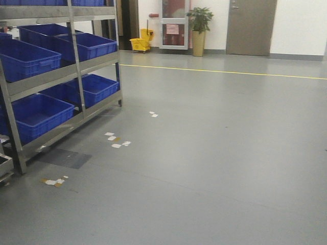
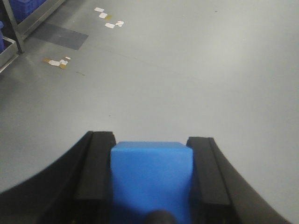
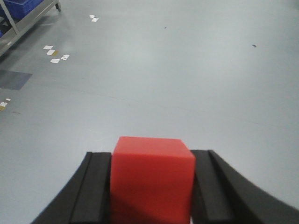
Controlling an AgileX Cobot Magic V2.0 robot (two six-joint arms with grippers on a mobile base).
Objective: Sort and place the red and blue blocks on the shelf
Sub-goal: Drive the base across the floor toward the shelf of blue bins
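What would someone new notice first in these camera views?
Each wrist view is dominated by a bright cube held up close: the blue block clamped in the left gripper, the red block clamped in the right gripper. In the front view, the metal shelf at the left edge, loaded with dark-blue bins, stands out against the wide grey floor. A yellow mop bucket sits far behind.

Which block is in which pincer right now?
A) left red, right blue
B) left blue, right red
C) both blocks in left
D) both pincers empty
B: the left wrist view shows the blue block clamped in the left pincer, and the right wrist view shows the red block clamped in the right pincer.
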